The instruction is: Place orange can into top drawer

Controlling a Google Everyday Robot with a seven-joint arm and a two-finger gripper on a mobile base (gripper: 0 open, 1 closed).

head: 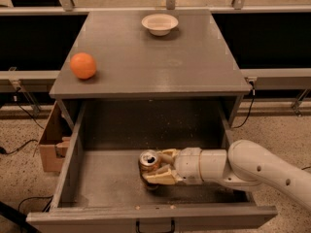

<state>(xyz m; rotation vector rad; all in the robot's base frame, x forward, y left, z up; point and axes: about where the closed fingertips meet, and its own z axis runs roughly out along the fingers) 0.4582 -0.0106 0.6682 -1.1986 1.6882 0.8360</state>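
One gripper (pixel 153 168) is inside the top drawer (pixel 108 184), near the middle of its floor and a bit toward the front. Its two tan fingers (pixel 164 177) are opening around the one orange can (pixel 148 159), one on each side. The can is inside the drawer, low over the floor. I cannot tell if it touches the floor. Its silver top shows. The words on its side cannot be read.

One white arm (pixel 252 166) comes in over the right side of the drawer. The drawer is pulled out, and it has one dark handle (pixel 154 226) on its front.

Above the drawer is the flat top of one grey cabinet (pixel 194 67). One round orange fruit (pixel 83 65) sits on it, above the left side of the drawer. One white bowl (pixel 160 24) sits far back, above the middle of the drawer. One brown cardboard box (pixel 48 142) is on the ground, just left of the drawer.
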